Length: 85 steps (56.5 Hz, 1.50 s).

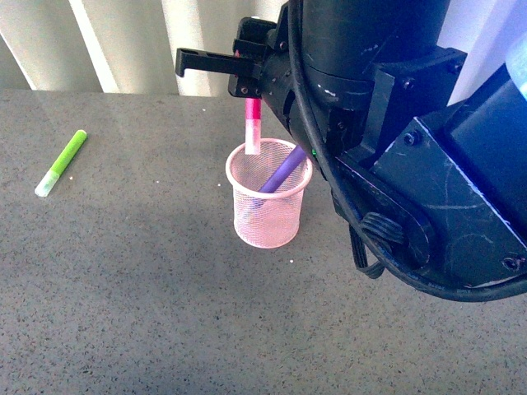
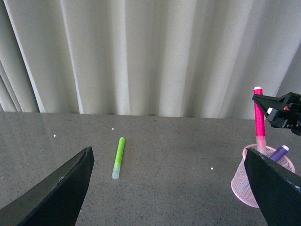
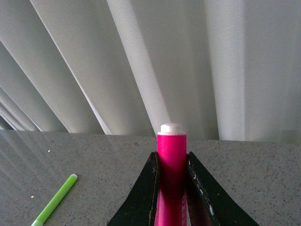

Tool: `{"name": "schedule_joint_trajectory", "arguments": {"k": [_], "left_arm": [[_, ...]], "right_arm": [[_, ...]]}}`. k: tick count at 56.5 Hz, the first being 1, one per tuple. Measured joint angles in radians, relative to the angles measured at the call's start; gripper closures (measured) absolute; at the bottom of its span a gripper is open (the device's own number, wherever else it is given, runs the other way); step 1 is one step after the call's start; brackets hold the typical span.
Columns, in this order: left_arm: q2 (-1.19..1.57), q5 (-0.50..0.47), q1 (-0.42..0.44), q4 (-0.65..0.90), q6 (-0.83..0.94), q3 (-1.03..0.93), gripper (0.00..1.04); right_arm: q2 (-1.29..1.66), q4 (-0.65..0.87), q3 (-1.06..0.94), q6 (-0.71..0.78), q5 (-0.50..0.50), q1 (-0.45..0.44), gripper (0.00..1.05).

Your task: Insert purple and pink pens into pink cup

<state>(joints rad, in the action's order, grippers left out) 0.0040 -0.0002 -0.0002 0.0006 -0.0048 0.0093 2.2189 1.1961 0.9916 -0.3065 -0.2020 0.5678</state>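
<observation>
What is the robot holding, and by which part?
The right pincer grips the pink pen near its upper end; the left pincer holds nothing.

The right arm (image 1: 428,189) fills the right side of the front view as a dark, jointed bulk, with a black cable (image 1: 317,164) running down along it. It reaches forward with its wrist held high. The right gripper (image 3: 171,156) is clamped on the pink pen (image 3: 171,141), one dark finger pressed to each side of the barrel. The pen stands upright in the grip, its pale end poking just above the fingertips. The left gripper (image 2: 168,155), seen only from its own wrist camera, has its two dark wedge-shaped fingers (image 2: 61,188) spread wide apart, pointing ahead
</observation>
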Motion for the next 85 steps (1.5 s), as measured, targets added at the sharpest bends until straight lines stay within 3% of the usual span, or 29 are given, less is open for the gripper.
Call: {"name": "schedule_joint_trajectory", "arguments": {"k": [31, 44, 59, 76, 85], "left_arm": [[0.000, 0.000, 0.000, 0.000, 0.000, 0.000, 0.07], [0.000, 0.000, 0.000, 0.000, 0.000, 0.000, 0.07], [0.000, 0.000, 0.000, 0.000, 0.000, 0.000, 0.07], [0.000, 0.000, 0.000, 0.000, 0.000, 0.000, 0.07], [0.000, 0.000, 0.000, 0.000, 0.000, 0.000, 0.07]], "right_arm": [[0.048, 0.024, -0.010, -0.005, -0.002, -0.009, 0.94], [0.048, 0.024, -0.010, -0.010, -0.001, -0.019, 0.56], [0.036, 0.022, -0.031, -0.013, 0.001, -0.052, 0.05], [-0.147, 0.100, -0.177, 0.014, 0.032, -0.143, 0.07], [-0.398, 0.145, -0.380, 0.084, 0.111, -0.266, 0.07]]}}
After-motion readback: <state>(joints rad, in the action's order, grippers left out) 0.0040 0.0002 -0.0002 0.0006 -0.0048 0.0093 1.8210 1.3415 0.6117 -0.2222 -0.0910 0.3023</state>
